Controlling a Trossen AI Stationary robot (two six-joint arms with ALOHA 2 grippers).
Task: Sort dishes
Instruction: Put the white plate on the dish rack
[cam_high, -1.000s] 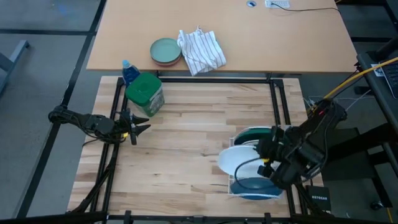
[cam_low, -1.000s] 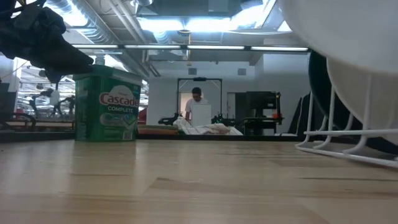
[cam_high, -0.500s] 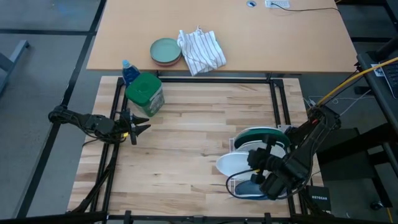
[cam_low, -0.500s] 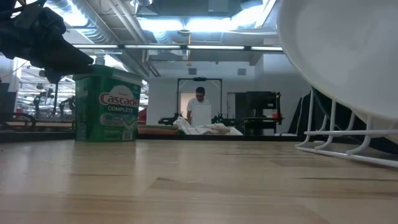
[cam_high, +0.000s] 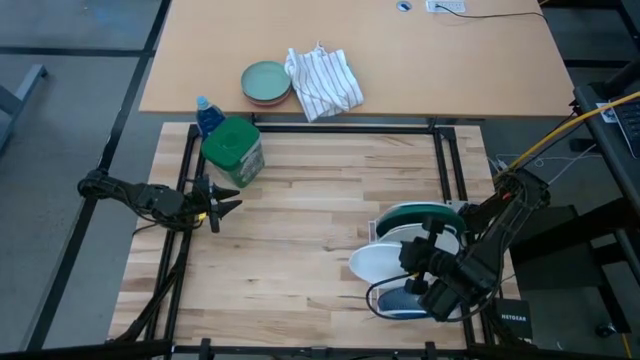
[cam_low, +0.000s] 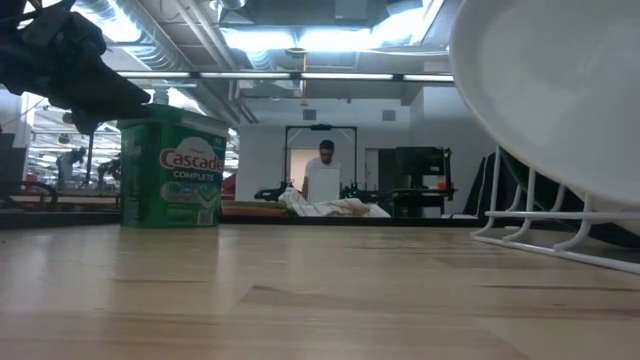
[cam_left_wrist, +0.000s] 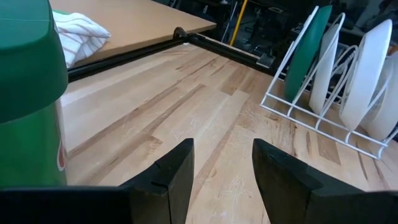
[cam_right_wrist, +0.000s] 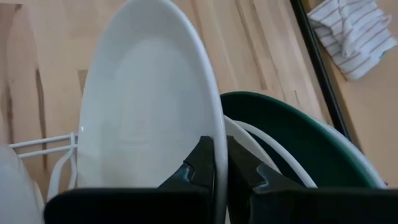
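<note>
1. Pale butcher-block wood makes up the table (cam_high: 300, 230), the largest thing we see; a tan desk (cam_high: 350, 50) adjoins its far edge.
2. We find the white wire rack (cam_left_wrist: 323, 115) on the table's right near side, beside the right arm; it holds the dark green plate (cam_left_wrist: 308, 53) at its far end and a white plate (cam_left_wrist: 367, 71) upright in a nearer slot.
3. We see the right gripper (cam_right_wrist: 219, 163) clamped on the rim of the lowered white plate (cam_right_wrist: 146, 106); that plate sits directly between its fingers, tilted in the rack, with the dark green plate just behind it.
4. On the left, we see the green-lidded Cascade tub (cam_low: 170, 172) at the table's far left corner, a blue-capped bottle (cam_high: 207, 113) touching it behind.
5. We note the left gripper (cam_left_wrist: 222, 163) hovering near that tub, fingers parted and holding nothing, well apart from the rack.
6. Smallest for us: a striped cloth (cam_high: 322, 82) and a pale green dish (cam_high: 266, 82) lie side by side on the desk.
</note>
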